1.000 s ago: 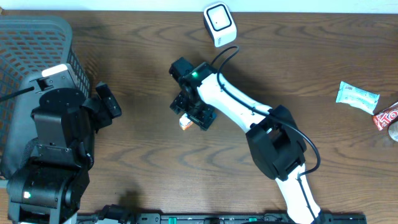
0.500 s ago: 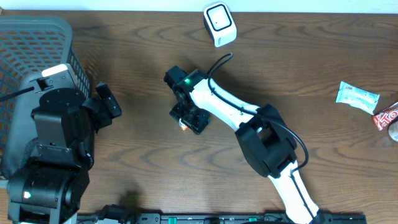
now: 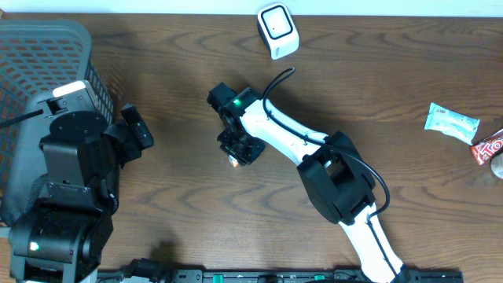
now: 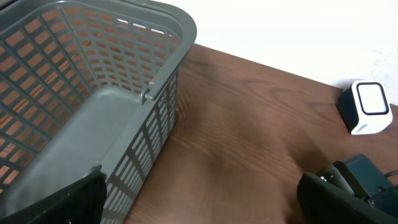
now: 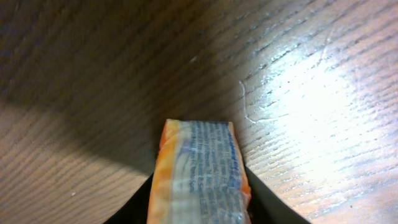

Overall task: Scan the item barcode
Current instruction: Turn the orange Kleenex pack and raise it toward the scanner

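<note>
**Overhead:** The right end effector [image 3: 240, 148] is down on the brown desk [image 3: 181, 71] near its middle. It covers nearly all of the item. Only a small orange corner of the packet [image 3: 234, 161] shows at its lower edge, lying on the wood. The white scanner [image 3: 277, 30] stands well apart, near the far edge. The left end effector [image 3: 137, 130] hangs beside the grey basket [image 3: 47, 39] with its fingers spread and nothing between them. A pale green packet [image 3: 450, 120] and a red packet [image 3: 489, 148] lie at the desk's right side.

**Left wrist:** The basket fills the left of the frame and the scanner [image 4: 367, 107] stands at the right. The item is not visible here.

**Right wrist:** The packet [image 5: 199, 168] is narrow, with orange edges and a pale face carrying fine blue print too blurred to read. It points away from the camera over the wood grain. The dark fingers [image 5: 267, 208] press against its two long sides, so the right end effector is gripping it.
</note>
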You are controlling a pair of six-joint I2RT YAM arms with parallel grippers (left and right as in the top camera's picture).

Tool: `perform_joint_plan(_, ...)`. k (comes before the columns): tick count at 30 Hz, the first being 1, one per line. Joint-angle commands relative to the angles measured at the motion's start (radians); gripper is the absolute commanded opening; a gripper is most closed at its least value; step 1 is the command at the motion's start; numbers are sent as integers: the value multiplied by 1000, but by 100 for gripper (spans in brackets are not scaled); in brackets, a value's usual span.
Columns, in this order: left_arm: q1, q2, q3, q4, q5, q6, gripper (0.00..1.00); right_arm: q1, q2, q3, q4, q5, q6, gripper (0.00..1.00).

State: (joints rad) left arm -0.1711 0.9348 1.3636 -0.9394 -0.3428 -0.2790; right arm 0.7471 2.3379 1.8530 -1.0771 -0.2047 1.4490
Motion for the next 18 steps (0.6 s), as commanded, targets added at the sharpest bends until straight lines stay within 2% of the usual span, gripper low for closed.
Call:
perform_joint_plan(1,5,-2,6,-3,-10,16,98,-12,24,3,-6,12,-39,30)
perform_joint_plan(6,5,-2,6,-3,-10,16,98,-28,24,14,-13,10,-149,22)
perform_joint_plan(10,5,-2,6,-3,-10,16,98,-42,24,45,-29,-22,-314,17)
perform_joint_plan(18,5,-2,6,-3,-10,16,98,-76,24,171,-227,-22,-557,17)
